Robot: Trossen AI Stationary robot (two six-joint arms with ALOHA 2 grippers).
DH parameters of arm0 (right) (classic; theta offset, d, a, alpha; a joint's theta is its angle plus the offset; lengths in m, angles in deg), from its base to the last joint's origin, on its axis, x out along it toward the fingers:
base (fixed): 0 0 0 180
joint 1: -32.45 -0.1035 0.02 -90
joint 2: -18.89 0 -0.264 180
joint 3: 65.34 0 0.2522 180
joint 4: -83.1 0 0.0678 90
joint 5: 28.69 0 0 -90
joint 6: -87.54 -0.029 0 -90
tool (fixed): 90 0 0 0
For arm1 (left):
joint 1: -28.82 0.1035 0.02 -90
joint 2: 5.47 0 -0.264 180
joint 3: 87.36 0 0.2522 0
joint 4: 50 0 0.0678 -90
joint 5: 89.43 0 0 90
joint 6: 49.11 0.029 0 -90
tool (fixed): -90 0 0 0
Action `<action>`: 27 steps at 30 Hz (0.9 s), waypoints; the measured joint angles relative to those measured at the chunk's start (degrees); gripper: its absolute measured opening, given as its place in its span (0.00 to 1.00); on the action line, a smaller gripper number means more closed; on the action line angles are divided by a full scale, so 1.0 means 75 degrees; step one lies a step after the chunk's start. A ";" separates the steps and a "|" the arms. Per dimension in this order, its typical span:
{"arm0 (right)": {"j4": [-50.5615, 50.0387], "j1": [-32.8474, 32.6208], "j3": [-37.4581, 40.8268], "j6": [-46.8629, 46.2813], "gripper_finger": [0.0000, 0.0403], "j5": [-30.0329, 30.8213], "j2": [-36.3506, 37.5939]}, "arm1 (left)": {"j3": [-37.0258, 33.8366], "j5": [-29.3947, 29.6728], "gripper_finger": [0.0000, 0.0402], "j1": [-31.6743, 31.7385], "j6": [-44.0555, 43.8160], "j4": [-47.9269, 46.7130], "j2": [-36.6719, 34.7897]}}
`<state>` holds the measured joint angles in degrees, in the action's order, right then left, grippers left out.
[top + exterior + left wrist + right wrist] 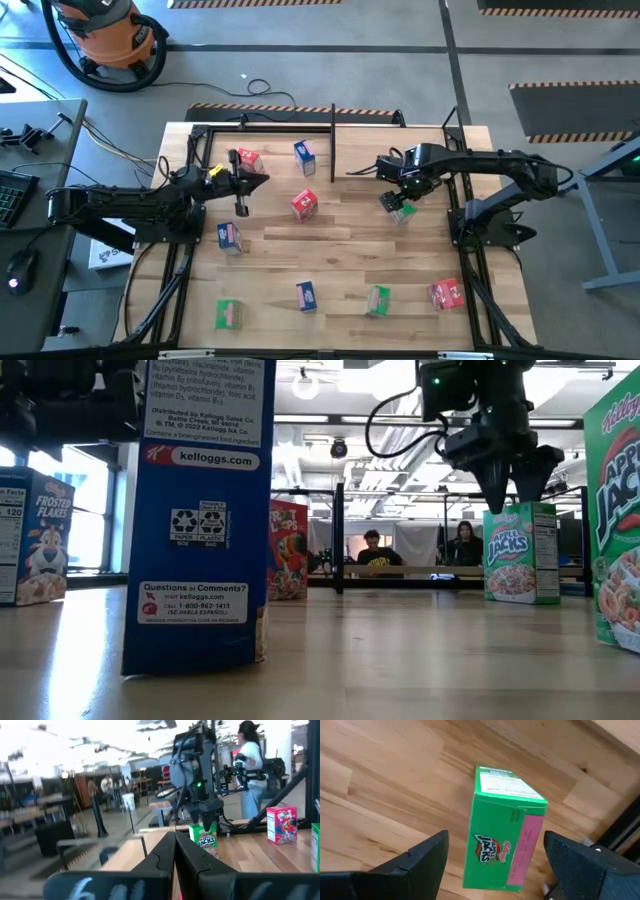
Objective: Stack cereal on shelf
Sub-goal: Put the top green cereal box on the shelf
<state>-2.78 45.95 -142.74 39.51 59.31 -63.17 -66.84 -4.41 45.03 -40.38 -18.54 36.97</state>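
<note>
**Right gripper poised over a green box**

The right gripper [492, 865] hangs mostly open above an upright green cereal box [403, 212], holding nothing, one finger to each side. The left gripper [243, 196] waits shut and empty. If it descends off-centre, a finger could topple the box. Boxes visible: three green, three blue, three red, all on the table; the shelf [333, 120] carries none.
</note>
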 joint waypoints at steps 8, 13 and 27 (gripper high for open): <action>0.0106 -0.0003 0.0006 -0.0298 0.63 -0.0042 -0.0196 | 0.0000 0.0036 0.00 0.0646 -0.0396 -0.1046 0.0000; 0.0212 -0.0003 0.0009 -0.0335 0.52 -0.0145 -0.0206 | -0.0001 0.0052 0.00 0.0918 -0.0621 -0.1428 0.0000; 0.0176 0.0000 -0.0478 0.0930 0.45 -0.0166 -0.0206 | -0.0123 0.0027 0.00 0.0951 -0.0822 -0.1654 -0.0003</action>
<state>-1.46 45.95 -146.33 46.48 58.07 -64.71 -67.76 -4.21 52.16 -46.55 -30.95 36.94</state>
